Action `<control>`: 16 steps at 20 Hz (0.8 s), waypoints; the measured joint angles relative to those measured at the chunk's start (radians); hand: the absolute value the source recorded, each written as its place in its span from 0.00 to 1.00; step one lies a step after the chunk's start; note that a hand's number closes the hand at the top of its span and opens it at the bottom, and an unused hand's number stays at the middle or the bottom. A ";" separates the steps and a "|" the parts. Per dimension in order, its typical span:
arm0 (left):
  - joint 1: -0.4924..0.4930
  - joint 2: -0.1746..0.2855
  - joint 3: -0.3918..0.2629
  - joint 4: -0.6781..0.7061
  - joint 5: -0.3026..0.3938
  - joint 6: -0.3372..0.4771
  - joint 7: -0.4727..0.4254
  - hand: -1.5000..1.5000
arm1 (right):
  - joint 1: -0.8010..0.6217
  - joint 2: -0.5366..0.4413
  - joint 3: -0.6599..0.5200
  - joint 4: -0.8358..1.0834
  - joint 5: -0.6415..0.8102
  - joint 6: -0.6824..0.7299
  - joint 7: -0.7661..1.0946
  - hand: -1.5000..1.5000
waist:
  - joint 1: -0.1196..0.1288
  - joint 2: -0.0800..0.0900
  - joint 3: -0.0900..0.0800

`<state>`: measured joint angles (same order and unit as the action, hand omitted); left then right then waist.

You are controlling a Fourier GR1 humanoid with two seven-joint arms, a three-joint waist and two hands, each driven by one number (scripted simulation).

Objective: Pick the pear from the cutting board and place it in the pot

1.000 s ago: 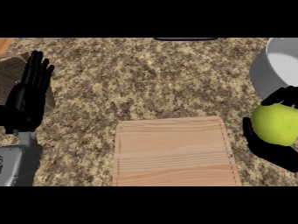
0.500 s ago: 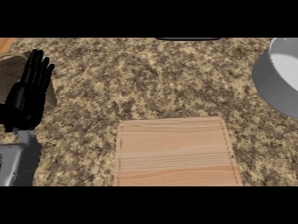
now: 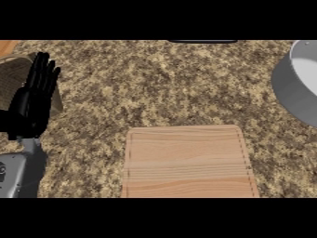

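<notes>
Since a second ago the pear and the right hand gripping it are gone from the picture; back then they were hanging just right of the cutting board, below the pot. Half a second ago only a sliver of that hand was showing at the right edge.

Pear: not showing anywhere now. Cannot tell where it is lying.

Cutting board (image 3: 188, 162): lying flat at lower centre, its top bare, pale wood grain running across.

Pot (image 3: 293, 100): sitting up and to the right of the cutting board, well apart from it, cut off by the right edge; grey wall and pale inside showing.

Left hand (image 3: 34, 102): resting well left of the cutting board, released, fingers straight and pointing up, grasping nothing.

Desk (image 3: 161, 83): speckled brown stone, carrying board and pot.
</notes>
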<state>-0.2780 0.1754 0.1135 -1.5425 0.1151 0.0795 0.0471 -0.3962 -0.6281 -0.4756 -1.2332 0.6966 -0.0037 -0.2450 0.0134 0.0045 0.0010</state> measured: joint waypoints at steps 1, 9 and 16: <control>0.003 -0.003 -0.004 -0.007 -0.001 0.000 0.004 0.50 | -0.026 -0.009 0.002 0.057 0.004 -0.018 -0.026 1.00 | 0.001 0.000 0.000; -0.002 -0.018 -0.018 -0.005 -0.020 0.008 -0.003 0.50 | -0.204 -0.066 0.016 0.500 0.062 -0.166 -0.200 1.00 | 0.009 0.003 0.001; -0.018 -0.013 -0.014 -0.015 -0.009 0.000 0.014 0.50 | -0.287 -0.097 0.021 0.767 0.069 -0.064 -0.233 0.00 | 0.026 0.010 0.002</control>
<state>-0.2963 0.1622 0.0994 -1.5574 0.1057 0.0793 0.0615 -0.6833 -0.7248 -0.4550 -0.4663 0.7657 -0.0681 -0.4782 0.0389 0.0145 0.0031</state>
